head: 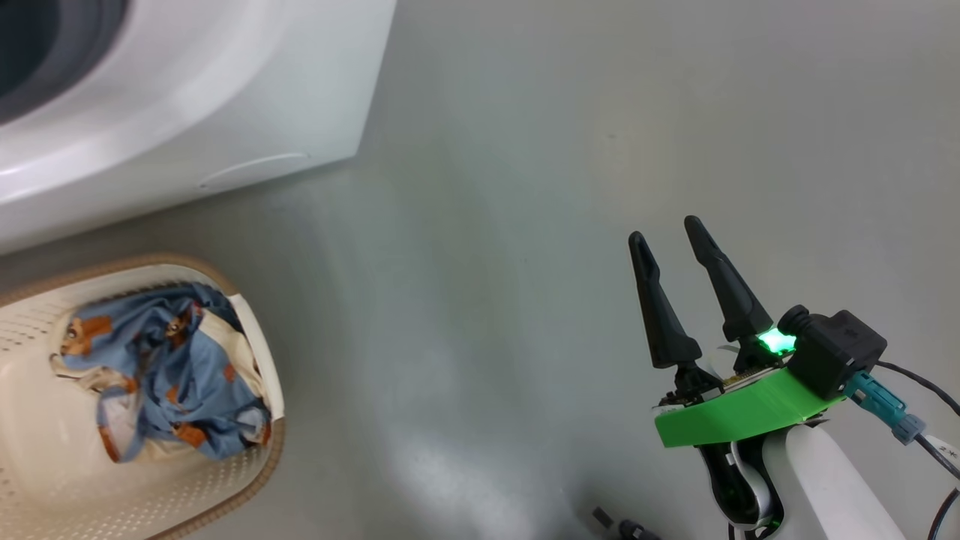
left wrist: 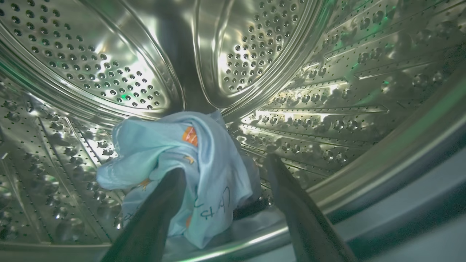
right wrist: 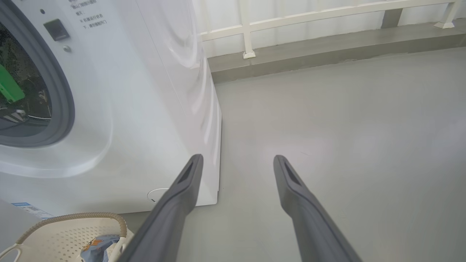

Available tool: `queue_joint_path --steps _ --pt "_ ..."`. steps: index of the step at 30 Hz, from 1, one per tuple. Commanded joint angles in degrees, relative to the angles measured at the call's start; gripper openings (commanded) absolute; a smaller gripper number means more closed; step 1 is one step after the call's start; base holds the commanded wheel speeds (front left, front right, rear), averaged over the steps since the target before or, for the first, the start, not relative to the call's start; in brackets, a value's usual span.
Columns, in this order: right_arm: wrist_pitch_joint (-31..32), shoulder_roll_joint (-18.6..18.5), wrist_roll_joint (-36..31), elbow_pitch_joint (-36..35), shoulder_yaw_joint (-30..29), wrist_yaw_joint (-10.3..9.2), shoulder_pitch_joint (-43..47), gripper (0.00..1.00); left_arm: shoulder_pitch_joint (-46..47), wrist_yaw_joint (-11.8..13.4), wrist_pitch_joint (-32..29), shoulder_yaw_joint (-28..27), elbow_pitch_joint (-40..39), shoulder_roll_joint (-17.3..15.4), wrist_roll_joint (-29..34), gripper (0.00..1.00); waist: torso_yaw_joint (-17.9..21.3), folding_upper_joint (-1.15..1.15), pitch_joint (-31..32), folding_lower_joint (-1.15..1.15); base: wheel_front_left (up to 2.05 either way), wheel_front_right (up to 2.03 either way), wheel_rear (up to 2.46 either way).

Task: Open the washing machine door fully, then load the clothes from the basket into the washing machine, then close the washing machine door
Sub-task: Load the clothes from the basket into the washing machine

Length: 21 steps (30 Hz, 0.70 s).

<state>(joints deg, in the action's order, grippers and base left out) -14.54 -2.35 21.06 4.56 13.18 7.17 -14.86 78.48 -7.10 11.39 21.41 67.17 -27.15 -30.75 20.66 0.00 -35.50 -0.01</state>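
Note:
The white washing machine [head: 225,97] stands at the upper left with its drum mouth uncovered; the washing machine door is out of view. In the left wrist view my left gripper [left wrist: 224,166] is inside the perforated steel drum [left wrist: 91,65], jaws open. A light blue garment [left wrist: 153,145] lies on the drum floor between and ahead of the fingers, draped against the left finger [left wrist: 160,207]. The cream basket [head: 45,450] sits on the floor below the machine, and more of the clothes [head: 165,360] lie in it. My right gripper [head: 664,230] hangs open over bare floor, holding nothing.
In the right wrist view the washing machine [right wrist: 145,91] is on the left and the basket [right wrist: 65,233] at the lower left, with my right gripper [right wrist: 237,158] over grey floor. A white railing [right wrist: 247,29] on a raised ledge runs along the far side. Cables [head: 930,420] trail from the right wrist.

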Motion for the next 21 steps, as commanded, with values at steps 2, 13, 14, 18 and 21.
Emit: queue_joint_path --steps 2,13,14,18,21 --pt "-0.46 -0.54 -0.83 -0.69 1.05 0.32 -0.50 1.00 -2.10 -0.26 1.57 -0.33 -0.75 -1.76 -0.85 1.00 -1.30 0.00 2.29 0.01 0.00 0.00 0.00" --pt "-0.46 -0.93 -1.22 1.91 0.50 0.32 -1.40 1.00 -13.26 -0.37 3.58 -0.37 -7.52 -0.43 -2.92 1.00 -4.98 0.00 10.23 0.01 0.00 0.00 0.00" --pt "-0.46 -1.17 -1.09 2.12 0.46 0.32 -1.40 1.00 -14.53 -0.37 3.58 -0.61 -8.52 -0.38 -2.93 1.00 -5.34 0.00 10.99 0.01 0.00 0.00 0.00" --pt "-0.46 -2.08 -0.37 3.00 0.32 0.32 -1.16 1.00 -19.24 -0.37 3.60 -1.70 -12.05 0.16 -3.22 1.00 -6.66 0.00 13.61 0.01 0.00 0.00 0.00" --pt "-0.46 -2.61 0.16 3.55 0.36 0.32 -0.88 1.00 -22.44 -0.38 3.60 -2.28 -14.01 0.48 -3.54 1.00 -7.39 0.00 15.29 0.01 0.00 0.00 0.00"
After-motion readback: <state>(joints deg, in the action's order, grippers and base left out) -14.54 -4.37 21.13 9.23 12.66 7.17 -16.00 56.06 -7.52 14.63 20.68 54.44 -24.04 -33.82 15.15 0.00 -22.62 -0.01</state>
